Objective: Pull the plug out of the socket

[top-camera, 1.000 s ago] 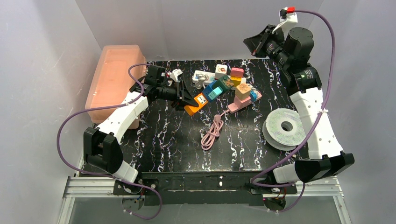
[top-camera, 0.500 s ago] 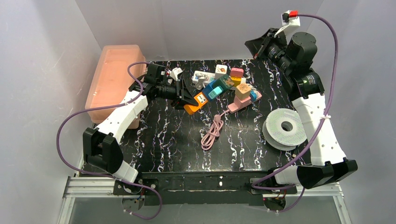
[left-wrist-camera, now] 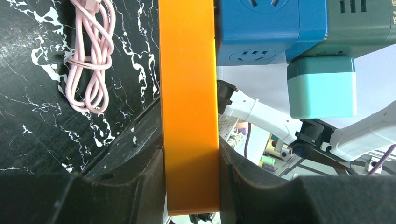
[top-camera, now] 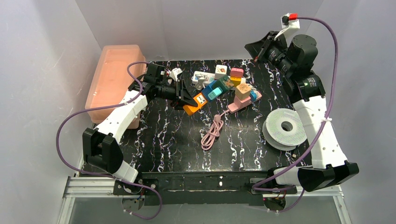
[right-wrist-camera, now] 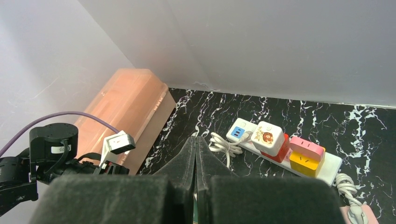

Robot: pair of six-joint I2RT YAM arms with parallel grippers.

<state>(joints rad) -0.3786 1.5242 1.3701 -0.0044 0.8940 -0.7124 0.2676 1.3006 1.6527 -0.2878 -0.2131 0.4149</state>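
Observation:
The socket, a short orange power strip, is held up in the air near the cluster at the middle back of the table. My left gripper is shut on its near end. In the left wrist view the strip stands squeezed between both pads, with the gripper closed round it. A blue cube plug sits on the strip's face, joined to a dark green block and a light teal plug. The blue plug also shows in the top view. My right gripper is shut and empty, raised at the back right.
The coiled pink cable lies in front of the cluster. A long white strip with several plugs and a pink strip lie close by. A translucent pink bin stands at the left, and a white spool at the right.
My right arm has stayed in much the same pose. My left gripper has stayed shut on the orange strip, which has shifted only a little.

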